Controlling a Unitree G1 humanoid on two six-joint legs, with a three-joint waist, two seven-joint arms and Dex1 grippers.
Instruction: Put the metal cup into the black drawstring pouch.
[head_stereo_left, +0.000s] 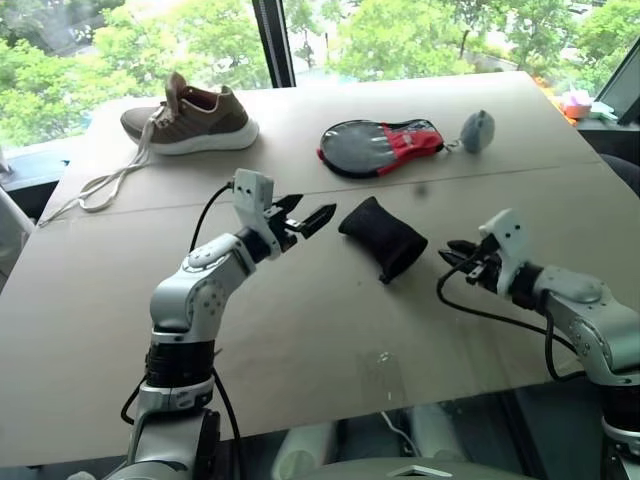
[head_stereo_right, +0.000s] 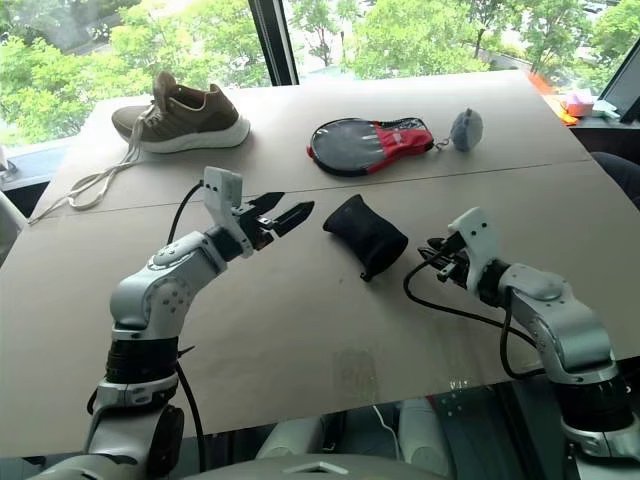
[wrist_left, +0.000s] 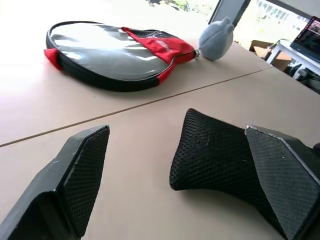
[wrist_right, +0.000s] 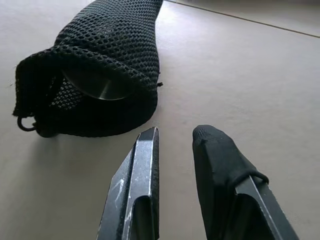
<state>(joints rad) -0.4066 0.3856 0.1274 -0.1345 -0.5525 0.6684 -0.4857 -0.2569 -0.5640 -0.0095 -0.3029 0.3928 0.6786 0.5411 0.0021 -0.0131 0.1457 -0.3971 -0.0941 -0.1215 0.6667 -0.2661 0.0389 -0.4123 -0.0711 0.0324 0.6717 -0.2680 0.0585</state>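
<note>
One metal cup (wrist_right: 97, 87) sits inside one black drawstring pouch (head_stereo_left: 382, 236); left hand (head_stereo_left: 305, 216) released, right hand (head_stereo_left: 462, 256) near-closed, empty.

Strong daylight comes through the windows (head_stereo_left: 130, 40) behind the worktop (head_stereo_left: 300, 330), washing out its far edge. Soft shadows fall toward the camera beneath the pouch (head_stereo_left: 383, 236) and shoe (head_stereo_left: 190, 118). The paddle case (wrist_left: 107, 55) shows white glare on its clear face. Close end effector fingers (wrist_right: 137, 195) look slightly soft.

no text, label, brand, number or sign can be read on anything here.
</note>
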